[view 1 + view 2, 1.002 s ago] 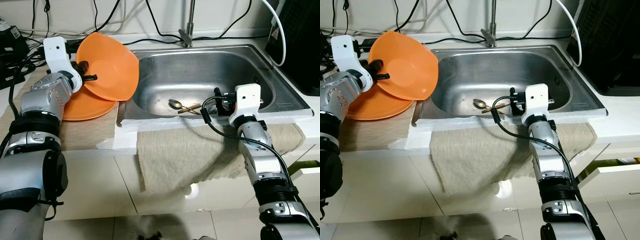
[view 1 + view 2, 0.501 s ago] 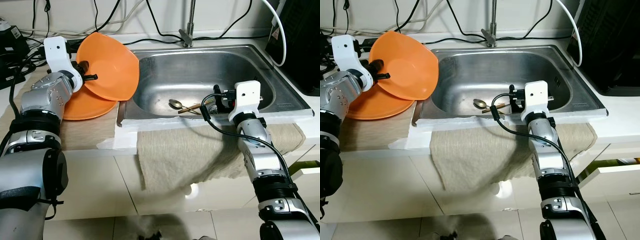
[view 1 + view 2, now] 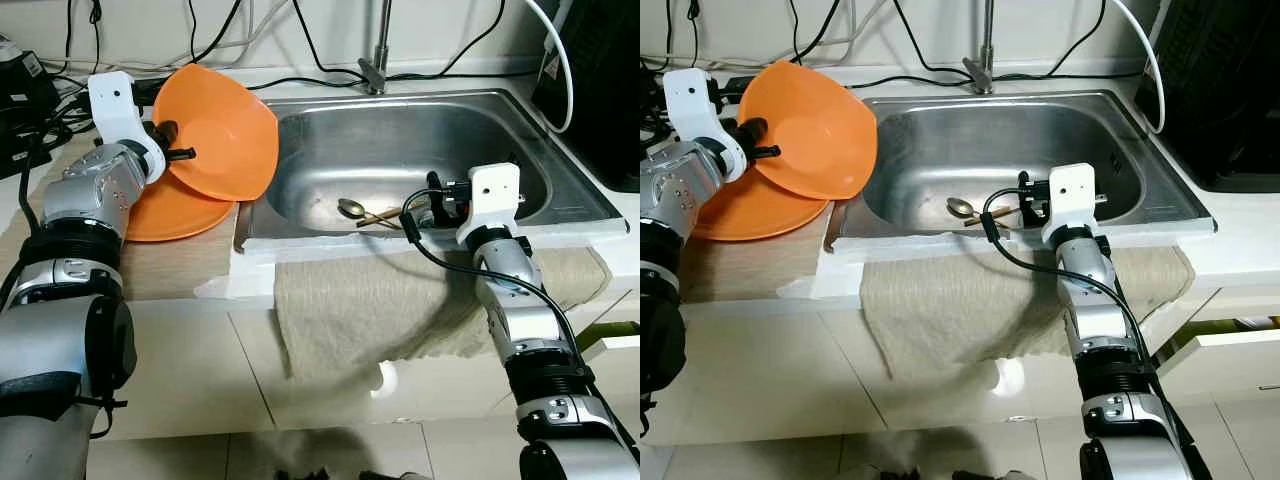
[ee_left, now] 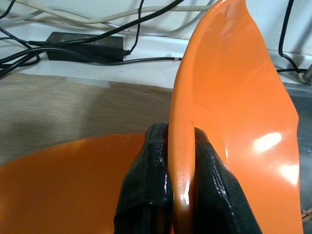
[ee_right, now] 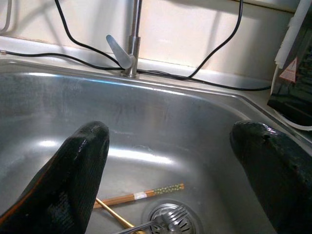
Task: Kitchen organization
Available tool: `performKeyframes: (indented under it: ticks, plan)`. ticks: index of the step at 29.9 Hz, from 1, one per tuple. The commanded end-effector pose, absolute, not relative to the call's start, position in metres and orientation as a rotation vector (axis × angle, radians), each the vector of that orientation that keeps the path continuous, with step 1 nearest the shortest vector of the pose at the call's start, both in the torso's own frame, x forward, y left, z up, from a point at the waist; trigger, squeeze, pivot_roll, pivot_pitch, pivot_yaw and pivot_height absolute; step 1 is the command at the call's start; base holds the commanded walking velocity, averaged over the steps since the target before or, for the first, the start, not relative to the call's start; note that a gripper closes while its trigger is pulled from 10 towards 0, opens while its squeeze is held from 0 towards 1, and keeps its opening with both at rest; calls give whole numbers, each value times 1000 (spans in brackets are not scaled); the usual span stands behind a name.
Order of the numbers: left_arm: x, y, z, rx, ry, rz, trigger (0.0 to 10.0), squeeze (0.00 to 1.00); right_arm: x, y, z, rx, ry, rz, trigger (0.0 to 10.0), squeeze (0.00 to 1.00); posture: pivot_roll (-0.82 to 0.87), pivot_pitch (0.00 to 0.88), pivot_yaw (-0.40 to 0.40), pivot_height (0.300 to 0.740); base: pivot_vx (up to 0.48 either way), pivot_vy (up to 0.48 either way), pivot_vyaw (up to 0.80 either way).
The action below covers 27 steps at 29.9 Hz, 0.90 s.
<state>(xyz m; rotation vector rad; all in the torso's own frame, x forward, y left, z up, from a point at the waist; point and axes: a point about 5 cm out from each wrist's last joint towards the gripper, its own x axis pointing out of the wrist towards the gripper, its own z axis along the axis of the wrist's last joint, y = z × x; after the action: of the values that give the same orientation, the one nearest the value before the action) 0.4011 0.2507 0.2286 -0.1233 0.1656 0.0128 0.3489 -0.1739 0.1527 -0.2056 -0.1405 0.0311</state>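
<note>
Little has changed over the last second. The left gripper (image 4: 170, 195) remains clenched on the rim of the orange bowl (image 3: 215, 130), held tilted above the orange plate (image 3: 170, 212) on the counter left of the sink (image 3: 560, 160); bowl and plate sit as before. The right gripper (image 5: 170, 170) has shifted only slightly at the sink's front edge, its 2 fingers (image 5: 73, 170) spread wide and grasping nothing. In my judgement the work is paused between steps: the bowl is lifted but not yet set anywhere, and the utensils in the basin are untouched.

The spoon (image 3: 350, 207) and chopsticks (image 3: 380, 215) lie together on the sink floor, near the right gripper. The beige cloth (image 3: 380, 300) hangs over the front counter edge.

The right wrist view adds detail the head views lack: a fork (image 5: 165, 219) resting on the drain strainer (image 5: 170, 222), beside the chopsticks, with the faucet (image 5: 127, 53) behind. The left wrist view confirms both pads (image 4: 151, 175) pinch the bowl rim from either side.
</note>
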Motion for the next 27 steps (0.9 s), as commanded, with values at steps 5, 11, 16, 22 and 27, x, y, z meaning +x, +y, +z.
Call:
performKeyframes:
  ticks: [5, 11, 16, 22, 27]
  plan:
    - [401, 252, 219, -94, 227, 31, 0, 0, 352, -175, 158, -203, -158, 34, 10000, 0, -70, 0, 42, 740, 0, 0, 0]
    - [401, 250, 220, -94, 226, 30, 0, 0, 352, -177, 159, -204, -159, 33, 10000, 0, -78, 0, 42, 740, 0, 0, 0]
    - [401, 250, 221, -94, 226, 30, 0, 0, 352, -177, 160, -204, -160, 33, 10000, 0, -81, 0, 44, 740, 0, 0, 0]
    - [401, 250, 221, -94, 226, 29, 0, 0, 351, -178, 160, -204, -162, 33, 10000, 0, -79, 0, 44, 740, 0, 0, 0]
    - [401, 250, 221, -94, 226, 29, 0, 0, 351, -178, 159, -204, -162, 33, 10000, 0, -79, 0, 44, 740, 0, 0, 0]
